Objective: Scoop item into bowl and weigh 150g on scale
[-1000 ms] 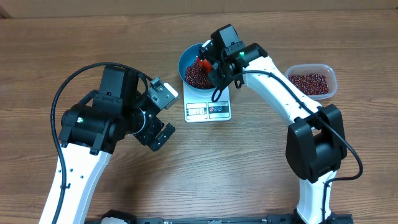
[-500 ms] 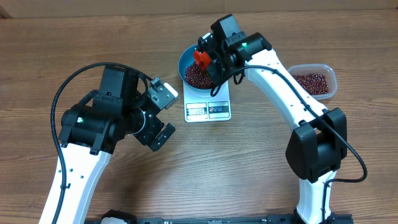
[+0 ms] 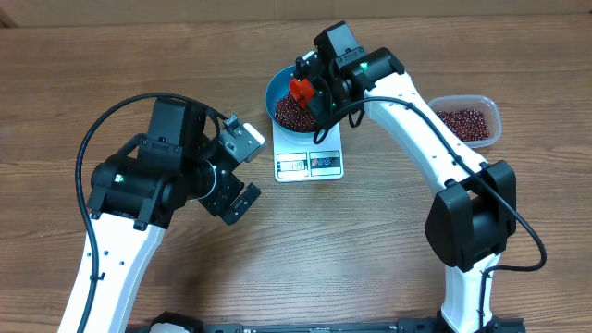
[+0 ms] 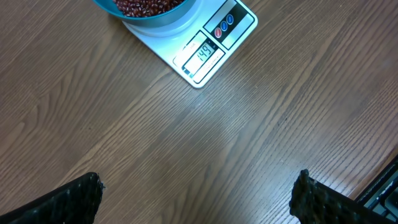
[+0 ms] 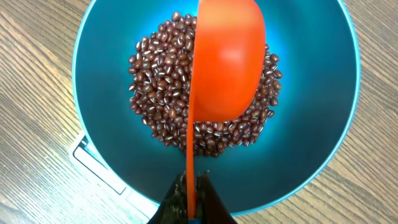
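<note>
The blue bowl (image 3: 279, 88) (image 5: 311, 124) (image 4: 163, 17) stands on the white scale (image 3: 310, 162) (image 4: 211, 53) and holds a heap of red-brown beans (image 3: 292, 113) (image 5: 161, 106). My right gripper (image 3: 314, 92) (image 5: 191, 186) is shut on the thin handle of an orange scoop (image 3: 299, 89) (image 5: 227, 68), which hangs tipped on its side over the beans in the bowl. My left gripper (image 3: 239, 174) (image 4: 198, 196) is open over bare table left of the scale, nothing between its fingers (image 4: 68, 202).
A clear plastic container (image 3: 465, 120) with more beans sits at the right. The right arm reaches over the scale's right edge. The scale's display (image 4: 204, 55) faces the table's front.
The right gripper has lifted the scoop slightly up and back over the bowl, then held still. The left arm has not moved.
</note>
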Robot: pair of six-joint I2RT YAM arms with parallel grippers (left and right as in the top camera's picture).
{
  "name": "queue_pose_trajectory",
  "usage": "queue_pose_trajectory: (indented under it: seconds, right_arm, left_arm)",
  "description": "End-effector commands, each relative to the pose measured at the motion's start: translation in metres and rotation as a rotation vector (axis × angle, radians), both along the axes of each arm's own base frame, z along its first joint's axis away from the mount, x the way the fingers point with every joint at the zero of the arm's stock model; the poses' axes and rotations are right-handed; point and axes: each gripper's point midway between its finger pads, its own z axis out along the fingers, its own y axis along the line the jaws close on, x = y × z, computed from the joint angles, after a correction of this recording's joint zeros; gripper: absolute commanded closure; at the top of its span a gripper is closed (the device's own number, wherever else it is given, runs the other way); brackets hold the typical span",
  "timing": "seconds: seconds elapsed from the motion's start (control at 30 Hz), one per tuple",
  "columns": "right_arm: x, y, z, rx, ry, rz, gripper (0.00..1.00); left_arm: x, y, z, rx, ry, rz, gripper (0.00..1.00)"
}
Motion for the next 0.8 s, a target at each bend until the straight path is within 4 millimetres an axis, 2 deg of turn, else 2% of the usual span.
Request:
queue_pose_trajectory:
  seconds: [0.0,0.1,0.23,0.5,0.77]
  right_arm:
    - [0.007,-0.003,0.038,0.009,-0.096,-0.017,0.96]
    - [0.006,-0.010,0.036,-0.035,-0.101,-0.031,0.96]
    - [0.000,-0.009,0.037,-0.041,-0.089,-0.023,0.96]
    - [-0.008,0.003,0.040,0.054,-0.040,0.010,0.96]
    - [-0.012,0.000,0.048,0.061,-0.042,0.008,0.96]
  left_arm:
    - [0.000,-0.002,0.000,-0.020,0.009,0.005,0.00]
    - [0.000,-0.002,0.000,-0.020,0.009,0.004,0.00]
    - [0.000,-0.002,0.000,-0.020,0.009,0.004,0.00]
    - [0.000,-0.002,0.000,-0.020,0.009,0.004,0.00]
    - [0.000,-0.002,0.000,-0.020,0.009,0.004,0.00]
